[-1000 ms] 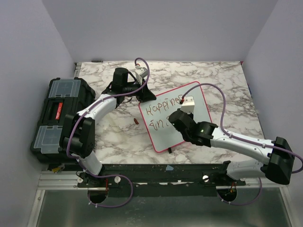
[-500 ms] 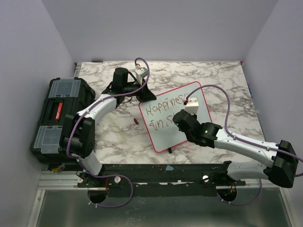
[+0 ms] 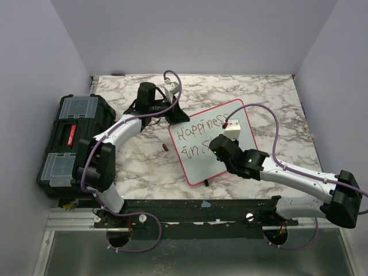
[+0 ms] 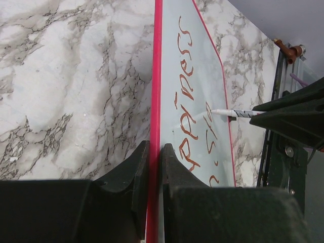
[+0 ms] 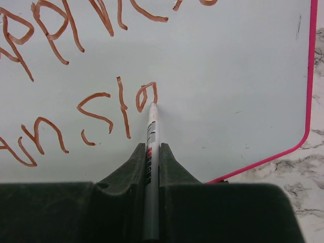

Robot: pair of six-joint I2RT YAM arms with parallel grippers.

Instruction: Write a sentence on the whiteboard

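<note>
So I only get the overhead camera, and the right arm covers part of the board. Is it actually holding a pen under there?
Observer: Yes. On its wrist camera the right hand is shut on a slim white marker, whose tip touches the whiteboard.
Visitor: What has it got on the second line?
Observer: The sentence there reads roughly "in Si", plus one half-drawn letter at the tip.
Visitor: And the left arm?
Observer: The left hand pinches the board's pink frame between both fingers.
</note>
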